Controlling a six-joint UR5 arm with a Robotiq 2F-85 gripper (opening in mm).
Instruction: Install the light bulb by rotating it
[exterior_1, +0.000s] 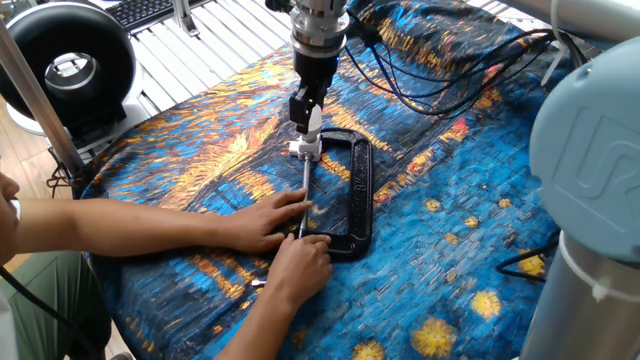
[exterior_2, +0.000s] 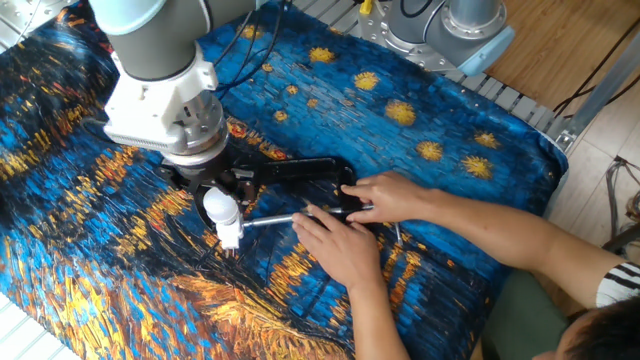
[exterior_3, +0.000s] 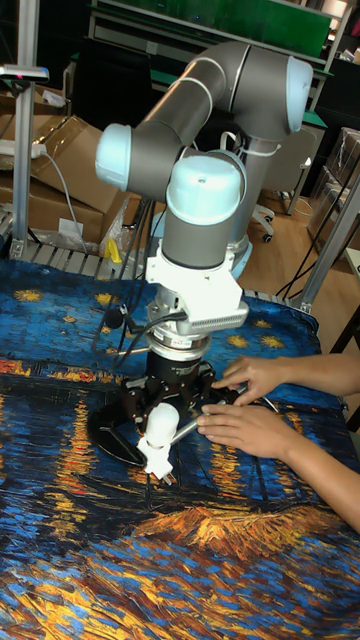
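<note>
Light bulb (exterior_2: 220, 207) seated atop white socket base (exterior_2: 230, 237) beside black C-clamp (exterior_1: 352, 190); gripper (exterior_2: 222, 196) fingers closed around bulb. Advised: rotate about socket axis, grip light, avoid tilt.

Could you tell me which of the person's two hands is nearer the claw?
The hand on the silver screw rod, farther up the table in one fixed view, is nearer the claw. The other hand grips the black C-clamp's lower end.

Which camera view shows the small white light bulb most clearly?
The tall fixed view: the small matte white light bulb faces the camera unobstructed. The other fixed view shows it from above; one fixed view shows a sliver behind the gripper.
</note>
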